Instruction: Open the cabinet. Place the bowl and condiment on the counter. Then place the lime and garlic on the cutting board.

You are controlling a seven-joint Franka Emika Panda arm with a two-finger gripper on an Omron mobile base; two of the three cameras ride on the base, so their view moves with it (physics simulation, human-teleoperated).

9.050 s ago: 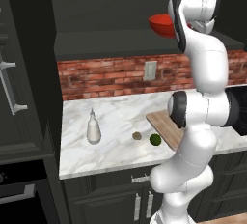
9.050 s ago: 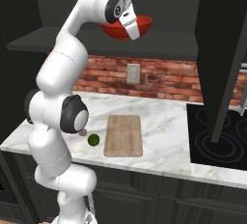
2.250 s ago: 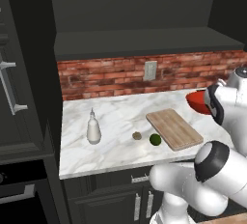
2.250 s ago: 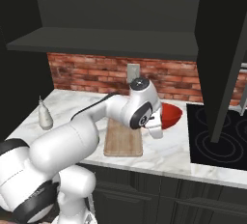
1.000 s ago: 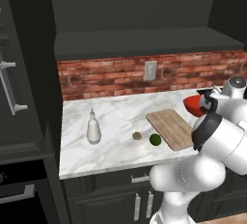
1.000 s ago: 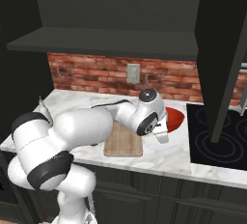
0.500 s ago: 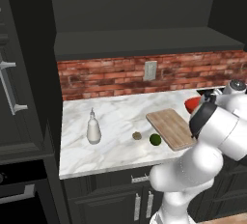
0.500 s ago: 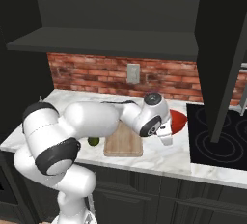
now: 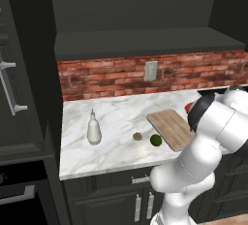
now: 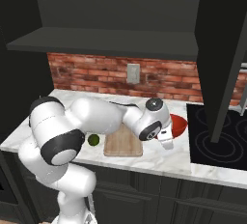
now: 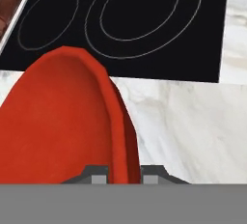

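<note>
Your claw is clamped across the rim of the bowl, one finger on each side of the wall. The bowl is glossy red, round and shallow, with a smooth rounded lip; it carries no brand, label or writing that can be read. It sits low over the counter, white-grey veined marble, close beside the black stovetop, whose thin ring markings are its only print. You cannot tell from these views whether the bowl's base touches the marble.

From the right base view, the bowl lies between the cutting board and the stovetop, to the right of the board. The board is light-brown wood with visible grain and rounded corners. The lime, a dark green ball, rests on the marble just left of the board.

From the left base view, the garlic sits just left of the lime. Further left stands the condiment, a white pear-shaped bottle with a pointed nozzle, upright and unlabelled.
</note>
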